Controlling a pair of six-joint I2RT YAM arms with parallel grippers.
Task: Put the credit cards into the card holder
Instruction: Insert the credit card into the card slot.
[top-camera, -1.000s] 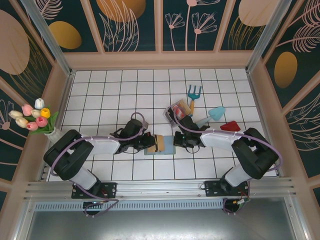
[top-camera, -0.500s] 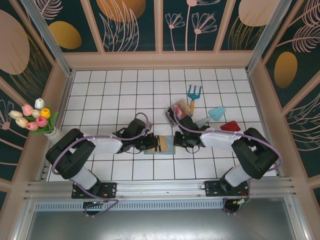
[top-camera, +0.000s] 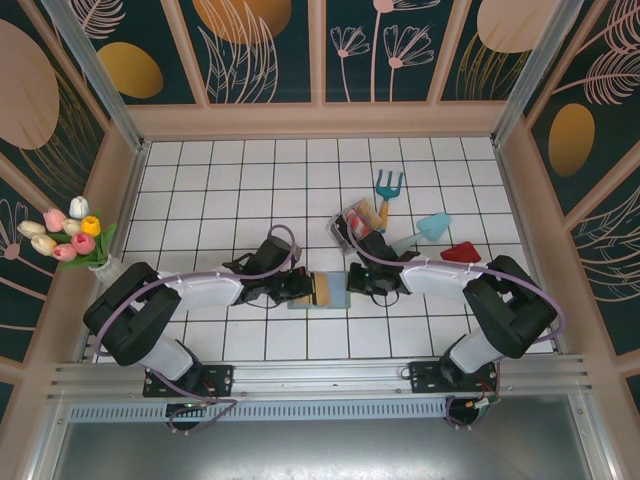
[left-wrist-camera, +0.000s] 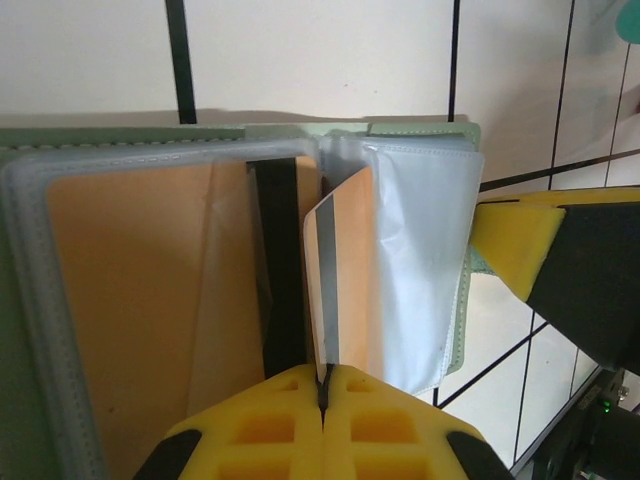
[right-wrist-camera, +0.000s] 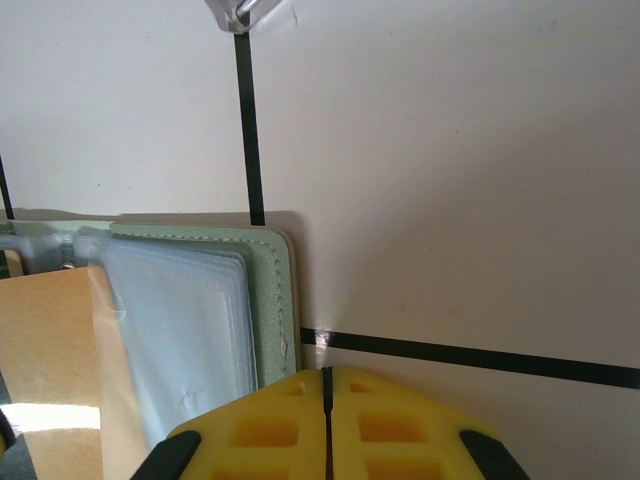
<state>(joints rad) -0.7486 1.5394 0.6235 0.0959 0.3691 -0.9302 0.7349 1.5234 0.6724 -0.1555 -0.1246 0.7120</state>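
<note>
The card holder (top-camera: 335, 290) lies open on the tiles between my two grippers. In the left wrist view my left gripper (left-wrist-camera: 322, 372) is shut on a yellow-tan credit card (left-wrist-camera: 340, 280) with a grey stripe. The card stands on edge at the fold, against the pale pockets (left-wrist-camera: 425, 260) of the right half. A tan card (left-wrist-camera: 130, 300) fills a clear pocket of the left half, with a black strip (left-wrist-camera: 280, 270) beside it. My right gripper (right-wrist-camera: 326, 385) is shut on the holder's green-grey right rim (right-wrist-camera: 272, 290).
A clear tray (top-camera: 350, 222) holding more cards stands just behind the right gripper. A blue hand rake (top-camera: 387, 188), a teal trowel (top-camera: 430, 228) and a red object (top-camera: 461, 252) lie at the back right. Tulips (top-camera: 65, 235) stand at the left wall.
The left arm has shifted slightly, keeping the card at the holder's fold. The right arm has not moved.
</note>
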